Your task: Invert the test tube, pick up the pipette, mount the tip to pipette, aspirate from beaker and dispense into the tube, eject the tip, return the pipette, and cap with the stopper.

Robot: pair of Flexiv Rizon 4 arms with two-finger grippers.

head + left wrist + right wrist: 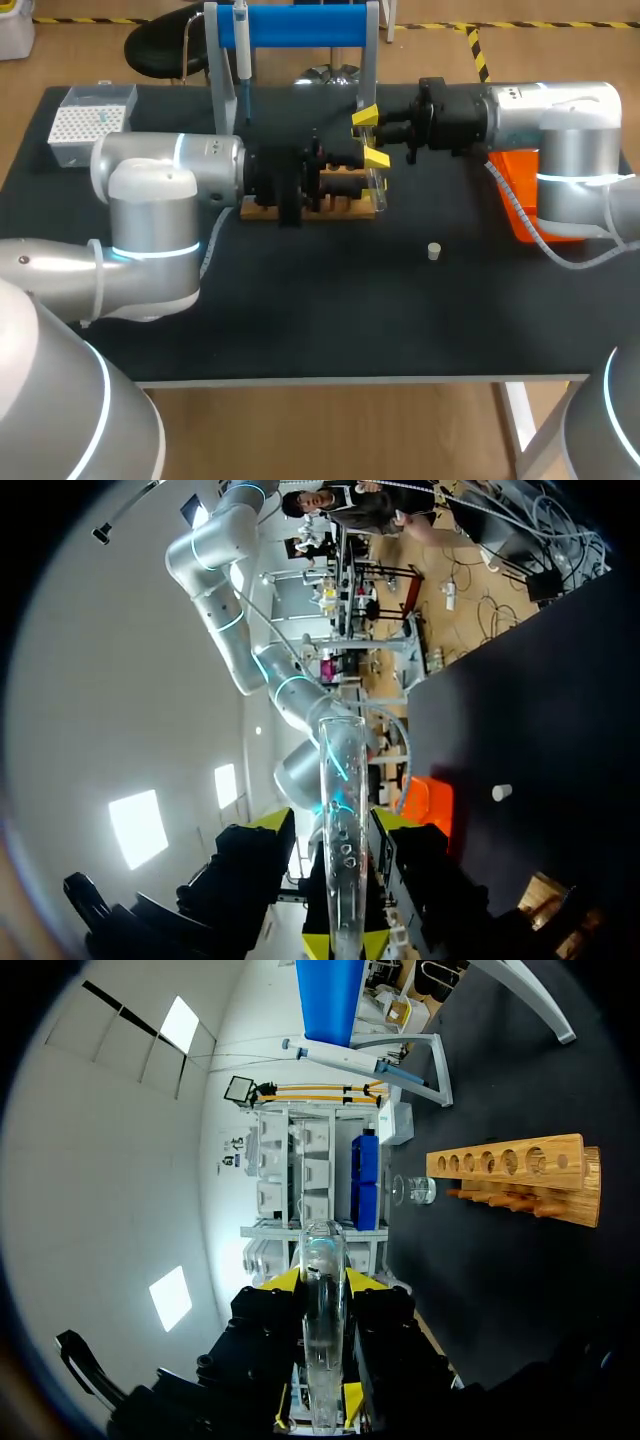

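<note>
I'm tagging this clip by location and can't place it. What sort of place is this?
Most likely a lab bench set up for liquid handling. It shows a glass tube, a wooden rack drilled with holes for tubes, and a pipette hanging on a stand.

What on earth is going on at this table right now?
Both arms meet over the wooden rack. The test tube sits in the jaws of the left gripper and the right gripper at once, which looks like a handover. The pipette hangs untouched on its blue stand, and the stopper lies loose on the table.
</note>
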